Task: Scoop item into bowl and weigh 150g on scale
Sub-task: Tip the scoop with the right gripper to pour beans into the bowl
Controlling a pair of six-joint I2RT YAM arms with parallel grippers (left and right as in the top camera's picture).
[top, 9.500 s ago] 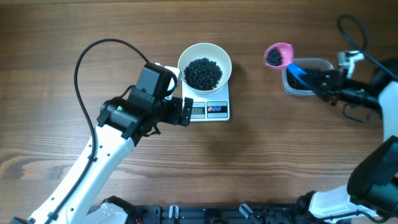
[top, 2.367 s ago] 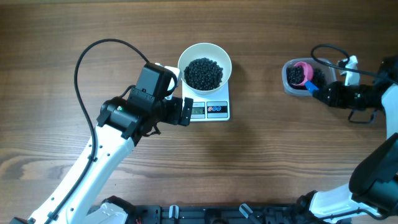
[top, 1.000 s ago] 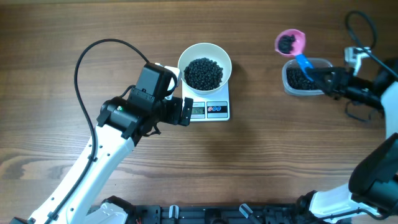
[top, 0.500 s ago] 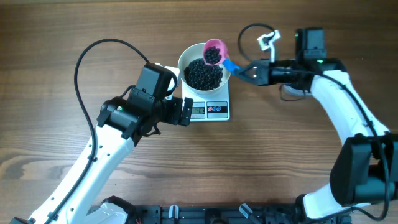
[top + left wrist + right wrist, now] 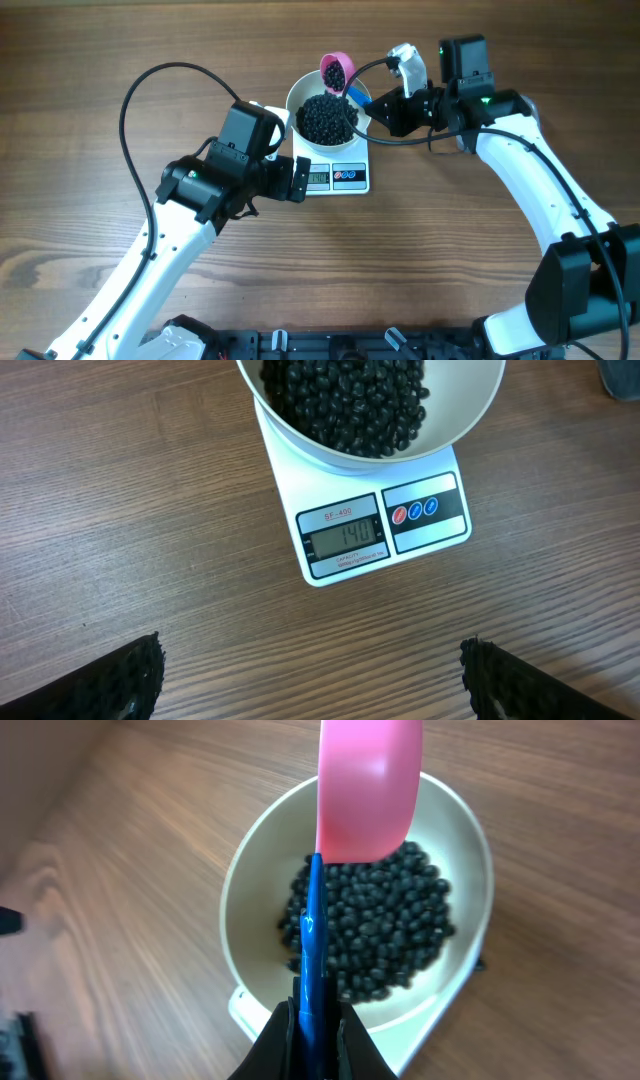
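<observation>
One more load brought over: swung pink scoop [image 5: 335, 72] in from far right to bowl [image 5: 293, 108] far rim, tipping now. R fingers [image 5: 272, 1055] clenched on blue handle [image 5: 313, 950]; L fingers [image 5: 120, 682] released, idle near scale [image 5: 352, 180]. Bowl on scale, heaped w/ beans [image 5: 325, 118]; reads 140, prob needs small top-up only.

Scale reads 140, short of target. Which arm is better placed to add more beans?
Right. The right gripper is shut on the scoop by its blue handle, holding it over the bowl. The left gripper hangs open and empty near the scale.
</observation>
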